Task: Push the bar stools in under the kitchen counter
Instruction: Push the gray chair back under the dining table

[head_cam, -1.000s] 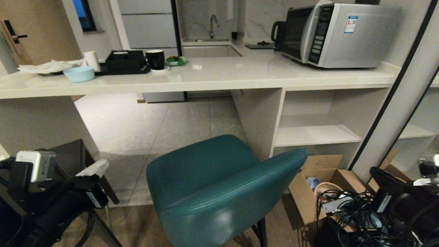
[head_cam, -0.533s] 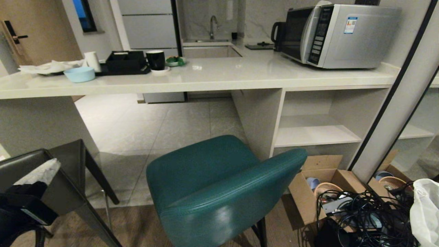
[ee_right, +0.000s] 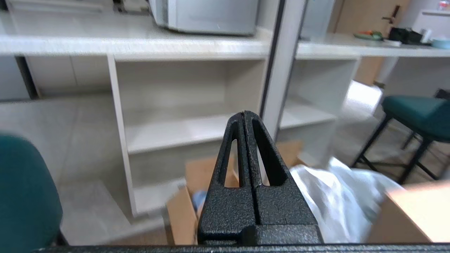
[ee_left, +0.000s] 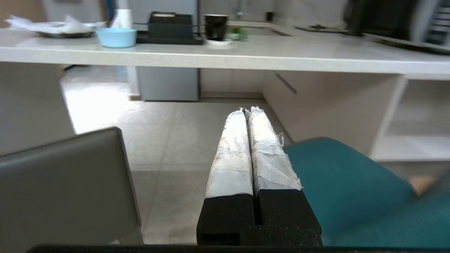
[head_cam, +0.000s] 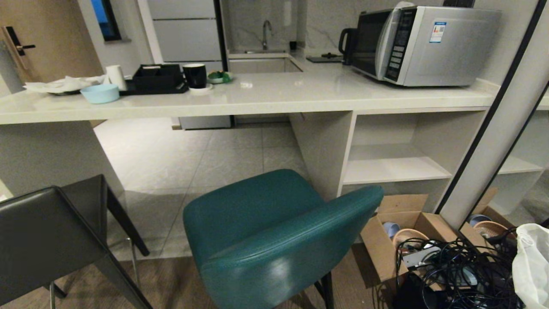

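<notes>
The teal bar stool (head_cam: 266,231) stands in front of the kitchen counter (head_cam: 274,96), its seat short of the slab's edge. The dark grey stool (head_cam: 47,240) is at the lower left, also out from the counter. Neither gripper shows in the head view. My left gripper (ee_left: 247,110) is shut and empty, held in the air between the grey stool's back (ee_left: 66,182) and the teal seat (ee_left: 344,189). My right gripper (ee_right: 243,114) is shut and empty too. It points at the white open shelving (ee_right: 182,130), with the teal stool (ee_right: 24,193) off to its side.
A microwave (head_cam: 424,43), a blue bowl (head_cam: 99,92) and a black mug (head_cam: 195,74) sit on the counter. An open cardboard box (head_cam: 411,240), tangled cables (head_cam: 450,274) and a white bag (head_cam: 532,266) lie on the floor at right, beside a mirrored panel (head_cam: 502,120).
Both arms have drawn back and moved out of the head view's lower corners. The dark grey stool's back now shows uncovered. The stools have not moved.
</notes>
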Robot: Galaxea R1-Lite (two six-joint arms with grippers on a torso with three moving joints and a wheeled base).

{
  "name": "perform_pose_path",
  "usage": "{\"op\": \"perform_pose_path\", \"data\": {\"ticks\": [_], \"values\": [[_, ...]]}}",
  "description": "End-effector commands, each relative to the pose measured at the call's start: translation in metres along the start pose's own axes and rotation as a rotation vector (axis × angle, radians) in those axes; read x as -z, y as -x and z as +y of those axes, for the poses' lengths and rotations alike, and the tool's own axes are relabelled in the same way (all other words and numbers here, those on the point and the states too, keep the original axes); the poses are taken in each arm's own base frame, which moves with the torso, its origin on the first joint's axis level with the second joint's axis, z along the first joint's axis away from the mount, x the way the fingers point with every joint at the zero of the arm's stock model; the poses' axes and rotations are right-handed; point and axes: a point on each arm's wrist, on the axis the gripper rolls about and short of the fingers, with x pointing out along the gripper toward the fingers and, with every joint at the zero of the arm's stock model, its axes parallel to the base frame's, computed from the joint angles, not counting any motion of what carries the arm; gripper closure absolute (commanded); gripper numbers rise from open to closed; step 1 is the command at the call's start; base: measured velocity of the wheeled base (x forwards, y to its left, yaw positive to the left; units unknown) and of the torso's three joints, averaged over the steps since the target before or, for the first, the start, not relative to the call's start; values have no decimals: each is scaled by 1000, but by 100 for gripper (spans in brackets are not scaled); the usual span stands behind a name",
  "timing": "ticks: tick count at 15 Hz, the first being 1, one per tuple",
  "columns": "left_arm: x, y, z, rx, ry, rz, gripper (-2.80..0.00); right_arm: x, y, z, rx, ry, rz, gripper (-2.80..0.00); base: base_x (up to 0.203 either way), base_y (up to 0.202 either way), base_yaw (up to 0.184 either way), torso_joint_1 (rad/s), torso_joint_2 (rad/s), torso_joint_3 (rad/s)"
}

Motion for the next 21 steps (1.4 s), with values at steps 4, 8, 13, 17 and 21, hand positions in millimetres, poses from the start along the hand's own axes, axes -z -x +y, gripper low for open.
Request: {"op": "perform_pose_path", "data": {"ticks": [4,8,13,17,21], "values": [[1,29,2,-6,-17,-8,0,13,48,-13,37,1,-27,0,0,0,0,0,0,0],[2,29,4,-125,-51,-1,0,22,57,-14,37,12,13,0,0,0,0,0,0,0],[10,51,-2,-17,-72,-45,0,31,57,-12,33,8,31,0,0,0,0,0,0,0],[50,75,-3,62,-45,120,0,57,55,-5,-52,-21,82,0,0,0,0,0,0,0],[84,71,-2,64,-22,251,0,95,49,8,-191,-39,197,0,0,0,0,0,0,0]]}}
